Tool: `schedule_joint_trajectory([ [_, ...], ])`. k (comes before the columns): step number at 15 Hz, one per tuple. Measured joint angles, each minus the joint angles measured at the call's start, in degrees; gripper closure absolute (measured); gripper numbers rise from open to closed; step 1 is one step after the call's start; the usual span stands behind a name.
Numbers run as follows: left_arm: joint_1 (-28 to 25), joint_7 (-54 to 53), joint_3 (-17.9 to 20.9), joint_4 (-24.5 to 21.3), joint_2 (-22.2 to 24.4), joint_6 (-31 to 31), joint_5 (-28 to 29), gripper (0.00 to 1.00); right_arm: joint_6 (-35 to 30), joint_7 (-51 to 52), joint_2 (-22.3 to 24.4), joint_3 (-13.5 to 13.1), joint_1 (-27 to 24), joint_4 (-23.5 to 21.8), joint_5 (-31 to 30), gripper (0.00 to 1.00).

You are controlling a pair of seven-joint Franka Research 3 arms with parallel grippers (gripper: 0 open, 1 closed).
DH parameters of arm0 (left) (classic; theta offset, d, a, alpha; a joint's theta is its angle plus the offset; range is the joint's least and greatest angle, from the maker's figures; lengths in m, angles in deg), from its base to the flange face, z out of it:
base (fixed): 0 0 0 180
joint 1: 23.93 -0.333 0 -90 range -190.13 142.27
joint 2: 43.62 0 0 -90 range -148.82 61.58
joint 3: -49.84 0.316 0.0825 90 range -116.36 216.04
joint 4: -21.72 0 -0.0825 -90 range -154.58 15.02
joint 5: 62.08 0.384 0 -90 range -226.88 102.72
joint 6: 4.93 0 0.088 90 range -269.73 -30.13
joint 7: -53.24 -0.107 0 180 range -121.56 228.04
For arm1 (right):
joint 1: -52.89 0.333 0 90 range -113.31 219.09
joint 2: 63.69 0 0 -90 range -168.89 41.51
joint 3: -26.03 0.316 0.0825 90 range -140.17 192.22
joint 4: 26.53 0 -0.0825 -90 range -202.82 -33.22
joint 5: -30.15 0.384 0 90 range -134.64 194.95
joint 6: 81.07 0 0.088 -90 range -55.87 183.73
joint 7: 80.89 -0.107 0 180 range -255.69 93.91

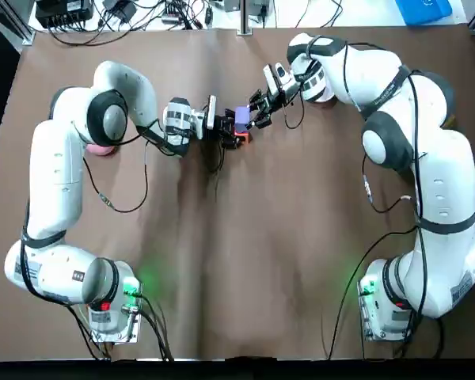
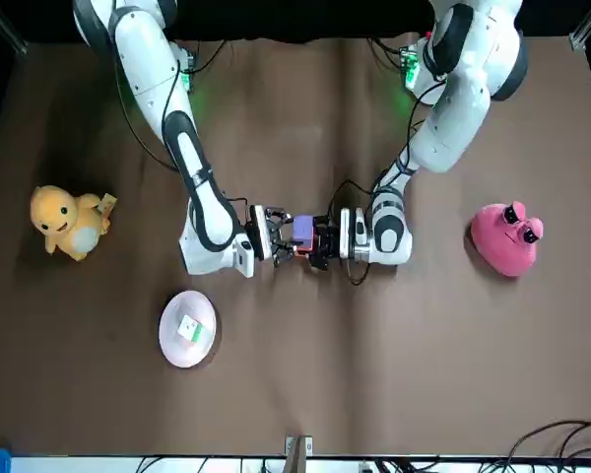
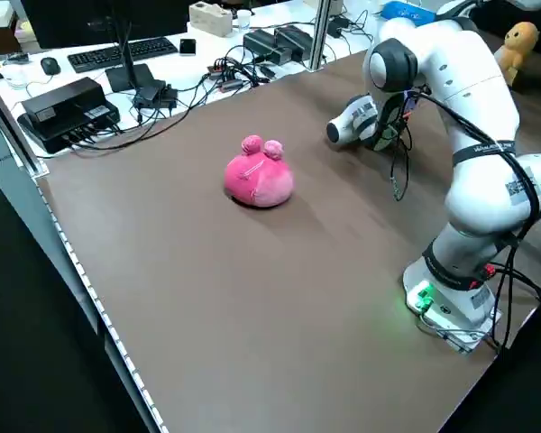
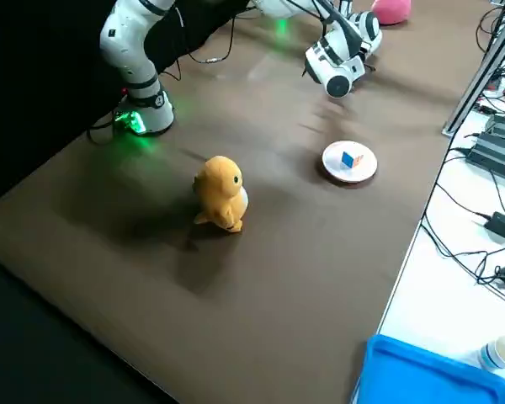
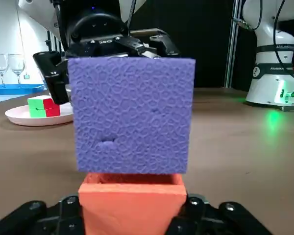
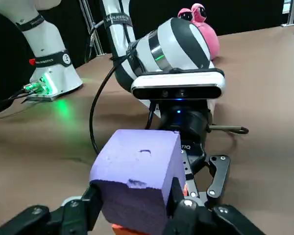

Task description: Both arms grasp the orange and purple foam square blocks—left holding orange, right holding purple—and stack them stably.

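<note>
The purple foam block (image 1: pixel 242 116) rests on top of the orange foam block (image 1: pixel 241 139) near the table's far middle. My left gripper (image 1: pixel 228 133) comes in from the left and is shut on the orange block (image 5: pixel 132 205). My right gripper (image 1: pixel 254 115) comes in from the right and is shut on the purple block (image 6: pixel 137 178), a finger on each side. In the left wrist view the purple block (image 5: pixel 132 115) sits squarely over the orange one. From the front, the purple block (image 2: pixel 302 229) lies between both grippers.
A pink plush (image 1: pixel 100 148) lies behind my left arm. A yellow duck plush (image 2: pixel 67 222) stands at my right side. A white plate (image 2: pixel 169 340) holding a small coloured cube sits past the blocks, on my right.
</note>
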Motion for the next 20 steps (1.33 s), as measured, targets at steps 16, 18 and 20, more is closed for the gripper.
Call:
schedule_joint_trajectory([
  [16,0.0,0.0,0.0,0.0,0.0,-0.02,0.0,0.4,1.31,0.0,-0.37,-0.32,0.96,0.0,1.23,0.41],
  [18,0.0,0.0,-0.01,0.0,0.0,-0.02,0.0,0.4,1.32,0.67,-0.37,-0.52,0.84,0.0,1.23,0.41],
  [20,0.0,0.0,-0.01,0.0,0.0,-0.03,0.0,0.4,1.33,0.87,-0.39,-0.53,0.84,0.0,1.23,0.41],
])
